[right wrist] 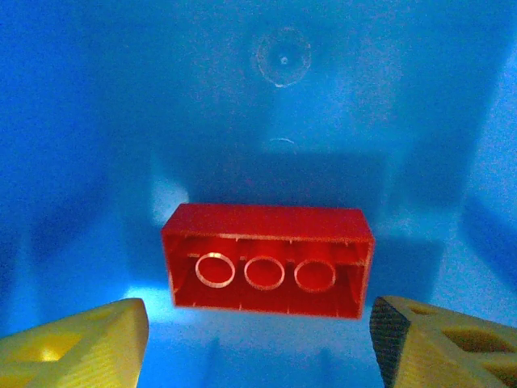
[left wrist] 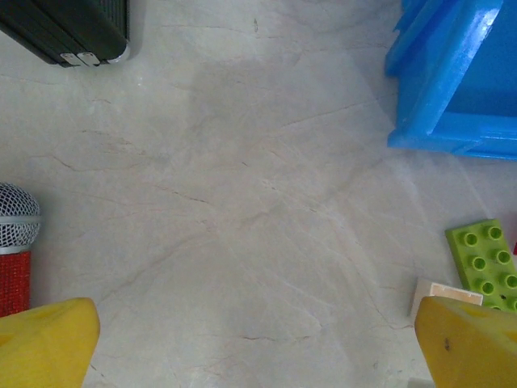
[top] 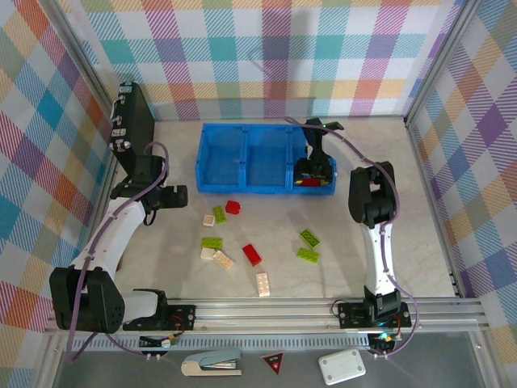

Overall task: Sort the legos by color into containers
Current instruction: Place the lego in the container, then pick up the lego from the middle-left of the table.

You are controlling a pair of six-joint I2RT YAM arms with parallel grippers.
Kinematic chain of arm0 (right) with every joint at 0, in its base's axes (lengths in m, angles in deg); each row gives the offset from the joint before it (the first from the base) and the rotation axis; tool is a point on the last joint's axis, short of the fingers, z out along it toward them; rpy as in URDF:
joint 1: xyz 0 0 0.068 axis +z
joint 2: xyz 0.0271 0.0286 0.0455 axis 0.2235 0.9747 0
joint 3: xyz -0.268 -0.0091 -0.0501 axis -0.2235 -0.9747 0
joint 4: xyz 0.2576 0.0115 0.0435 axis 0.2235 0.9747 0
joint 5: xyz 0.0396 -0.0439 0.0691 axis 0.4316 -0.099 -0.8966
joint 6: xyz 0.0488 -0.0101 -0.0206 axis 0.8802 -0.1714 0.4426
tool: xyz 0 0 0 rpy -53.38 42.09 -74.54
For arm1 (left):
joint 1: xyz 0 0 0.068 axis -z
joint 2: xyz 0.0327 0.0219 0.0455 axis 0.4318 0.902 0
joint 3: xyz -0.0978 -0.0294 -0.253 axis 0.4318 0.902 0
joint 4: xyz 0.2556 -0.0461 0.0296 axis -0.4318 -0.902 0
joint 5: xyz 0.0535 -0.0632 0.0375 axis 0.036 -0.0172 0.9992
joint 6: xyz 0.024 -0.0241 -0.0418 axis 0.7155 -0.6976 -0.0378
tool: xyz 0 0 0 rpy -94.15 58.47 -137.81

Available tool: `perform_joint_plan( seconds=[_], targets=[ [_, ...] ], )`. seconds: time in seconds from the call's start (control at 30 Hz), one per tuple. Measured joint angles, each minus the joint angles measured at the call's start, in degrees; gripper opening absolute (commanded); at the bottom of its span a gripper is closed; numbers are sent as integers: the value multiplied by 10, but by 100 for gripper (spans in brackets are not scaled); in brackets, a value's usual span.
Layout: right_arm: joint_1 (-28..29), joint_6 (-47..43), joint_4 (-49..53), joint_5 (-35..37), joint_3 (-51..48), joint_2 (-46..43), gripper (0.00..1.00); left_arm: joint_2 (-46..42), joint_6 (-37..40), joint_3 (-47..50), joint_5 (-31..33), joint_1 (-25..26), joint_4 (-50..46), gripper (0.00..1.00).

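The blue tray (top: 242, 191) stands at the back with three compartments. My right gripper (top: 313, 174) reaches into the right compartment. In the right wrist view it (right wrist: 258, 343) is open, and a red lego (right wrist: 266, 259) lies loose on the blue floor (right wrist: 283, 105), hollow underside toward the camera, touching neither finger. Red (top: 251, 254), lime green (top: 310, 238) and cream (top: 263, 284) legos are scattered on the table in front of the tray. My left gripper (top: 179, 196) (left wrist: 257, 343) hovers open over bare table, left of a green lego (left wrist: 487, 263) and a cream one (left wrist: 444, 293).
A black case (top: 133, 121) leans at the back left. A red microphone (left wrist: 16, 242) lies by the left fingers. Beyond the front rail (top: 266, 307) lie a stapler (top: 212, 364), a red triangle sign (top: 273, 363) and a white box (top: 341, 367).
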Motion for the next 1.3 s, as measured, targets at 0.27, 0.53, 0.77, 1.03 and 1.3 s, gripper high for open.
perform_joint_plan(
  seconds=[0.27,0.53,0.77,1.03,1.3],
  targets=[
    [4,5,4,12,-25,-73,74,24,-41,-24,-31,0,-38,96],
    [20,16,4,23,-82,-140,73,69,-107,-47,-51,16,-77,94],
    [44,23,2,26,-132,-187,73,86,-156,-51,-51,75,-89,88],
    [66,37,-8,26,-183,-217,72,133,-194,-51,-52,140,-85,71],
    [79,49,-14,26,-193,-224,72,190,-176,-51,-70,146,-65,64]
  ],
)
